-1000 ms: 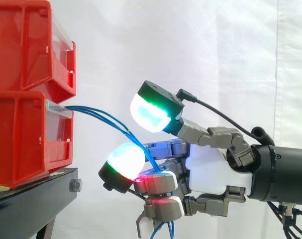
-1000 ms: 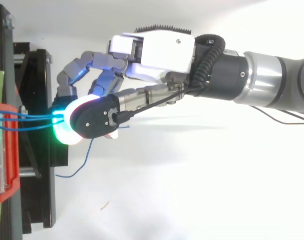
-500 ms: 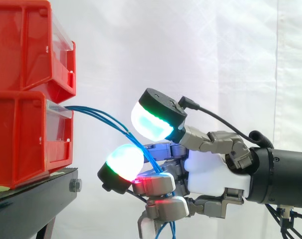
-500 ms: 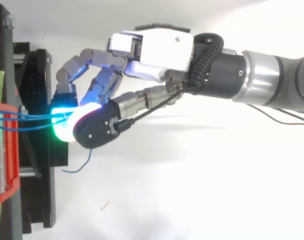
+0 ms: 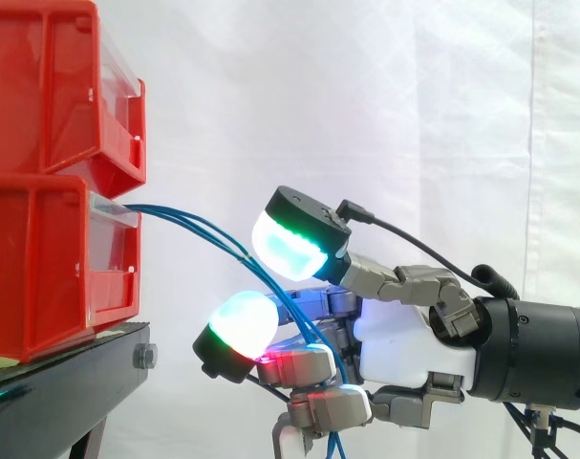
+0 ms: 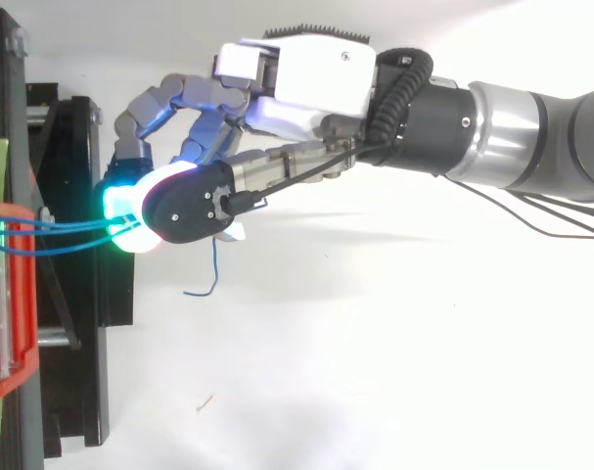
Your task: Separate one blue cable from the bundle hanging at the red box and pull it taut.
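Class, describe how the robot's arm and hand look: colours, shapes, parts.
The robot hand has a white palm shell and grey metal finger links. Its fingertips are thick rounded pads glowing white and green, with black backs. The arm is a silver-grey tube ending in a black wrist.

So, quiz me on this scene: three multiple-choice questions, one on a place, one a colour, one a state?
1. The blue cables leave: A the upper bin; B the lower red bin; C the curtain.
2. The stand is: A white; B black; C red.
3. The hand has its fingers: A straight, clear of everything; B gripping a bin; C curled round the cables.
Answers: B, they exit its front; B, its frame looks dark; C, cables run through bent fingers.
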You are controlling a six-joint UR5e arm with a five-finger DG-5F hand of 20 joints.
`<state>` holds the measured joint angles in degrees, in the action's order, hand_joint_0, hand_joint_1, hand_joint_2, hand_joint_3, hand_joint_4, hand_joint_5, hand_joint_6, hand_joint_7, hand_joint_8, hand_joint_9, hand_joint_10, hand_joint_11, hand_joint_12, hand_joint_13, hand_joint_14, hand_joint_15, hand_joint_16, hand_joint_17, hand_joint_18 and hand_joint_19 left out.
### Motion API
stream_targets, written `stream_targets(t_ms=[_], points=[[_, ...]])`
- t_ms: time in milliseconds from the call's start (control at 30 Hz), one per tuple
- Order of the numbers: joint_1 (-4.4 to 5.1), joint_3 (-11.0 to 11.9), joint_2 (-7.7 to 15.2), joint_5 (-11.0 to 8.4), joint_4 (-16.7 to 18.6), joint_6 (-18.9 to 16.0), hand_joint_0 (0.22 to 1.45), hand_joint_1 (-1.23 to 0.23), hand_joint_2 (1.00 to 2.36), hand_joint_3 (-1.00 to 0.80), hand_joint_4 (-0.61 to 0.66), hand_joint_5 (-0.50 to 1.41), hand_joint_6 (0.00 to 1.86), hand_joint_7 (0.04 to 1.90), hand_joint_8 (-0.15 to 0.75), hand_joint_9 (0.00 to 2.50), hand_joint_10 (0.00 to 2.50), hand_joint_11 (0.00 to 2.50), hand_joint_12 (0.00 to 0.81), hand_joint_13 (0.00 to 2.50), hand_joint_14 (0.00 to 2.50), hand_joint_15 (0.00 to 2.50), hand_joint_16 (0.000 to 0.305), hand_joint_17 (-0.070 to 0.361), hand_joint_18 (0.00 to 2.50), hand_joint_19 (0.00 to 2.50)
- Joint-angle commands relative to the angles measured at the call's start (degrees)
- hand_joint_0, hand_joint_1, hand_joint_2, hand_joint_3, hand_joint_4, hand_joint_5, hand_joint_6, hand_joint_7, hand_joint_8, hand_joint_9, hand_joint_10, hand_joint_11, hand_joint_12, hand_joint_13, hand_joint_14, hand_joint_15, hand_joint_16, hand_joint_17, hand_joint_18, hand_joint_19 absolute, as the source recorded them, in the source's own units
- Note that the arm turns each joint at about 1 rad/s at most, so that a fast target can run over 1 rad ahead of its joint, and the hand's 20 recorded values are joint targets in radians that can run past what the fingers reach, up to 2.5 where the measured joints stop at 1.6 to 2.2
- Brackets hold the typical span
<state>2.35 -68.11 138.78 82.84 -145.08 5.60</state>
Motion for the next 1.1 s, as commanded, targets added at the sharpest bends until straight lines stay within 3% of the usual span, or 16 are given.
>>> stream_targets(t_ms=[0, 200, 467, 600, 833, 933, 1000, 1067], points=[[0.11, 0.0, 0.0, 0.04, 0.0, 0.3, 0.60, -0.51, 1.01, -0.36, 0.16, -0.24, 0.89, 0.96, 0.262, 1.08, 0.00, 1.76, 0.340, 1.32, 0.01, 1.44, 0.053, 0.118, 0.90, 0.76], [0.81, 0.2, 0.0, -0.31, 0.1, 0.6, 0.54, -0.54, 1.00, -0.50, 0.19, -0.24, 0.90, 0.92, 0.276, 1.06, 0.06, 1.74, 0.350, 1.33, 0.01, 1.44, 0.055, 0.124, 0.93, 0.75], [1.87, 0.2, 0.0, -0.93, 0.1, 1.3, 0.54, -0.58, 1.00, -0.50, 0.18, -0.25, 0.89, 0.92, 0.273, 1.05, 0.21, 1.68, 0.353, 1.35, 0.01, 1.45, 0.056, 0.125, 0.93, 0.75], [1.96, 0.3, 0.0, -1.10, -0.2, 1.0, 0.62, -0.62, 1.02, -0.24, 0.14, -0.24, 0.90, 0.93, 0.255, 1.08, 0.18, 1.74, 0.333, 1.35, 0.01, 1.46, 0.053, 0.119, 0.93, 0.75], [1.52, 2.6, -0.1, -0.49, -2.6, 0.8, 0.62, -0.62, 1.02, -0.16, 0.13, -0.24, 0.90, 0.93, 0.253, 1.09, 0.21, 1.73, 0.332, 1.35, 0.02, 1.46, 0.052, 0.117, 0.93, 0.76], [1.34, 3.2, -0.3, 0.13, -3.6, 0.6, 0.61, -0.66, 1.02, -0.25, 0.15, -0.24, 0.90, 0.93, 0.256, 1.09, 0.22, 1.73, 0.327, 1.35, 0.01, 1.47, 0.052, 0.118, 0.93, 0.76], [1.17, 3.5, -0.3, 0.57, -4.2, 0.6, 0.56, -0.62, 1.00, -0.44, 0.17, -0.23, 0.90, 0.93, 0.267, 1.08, 0.24, 1.72, 0.346, 1.36, 0.01, 1.47, 0.054, 0.121, 0.94, 0.75], [1.08, 3.5, -0.4, 0.74, -4.2, 0.6, 0.54, -0.59, 1.00, -0.50, 0.17, -0.23, 0.90, 0.92, 0.271, 1.08, 0.25, 1.71, 0.353, 1.36, 0.01, 1.46, 0.055, 0.123, 0.94, 0.75]])
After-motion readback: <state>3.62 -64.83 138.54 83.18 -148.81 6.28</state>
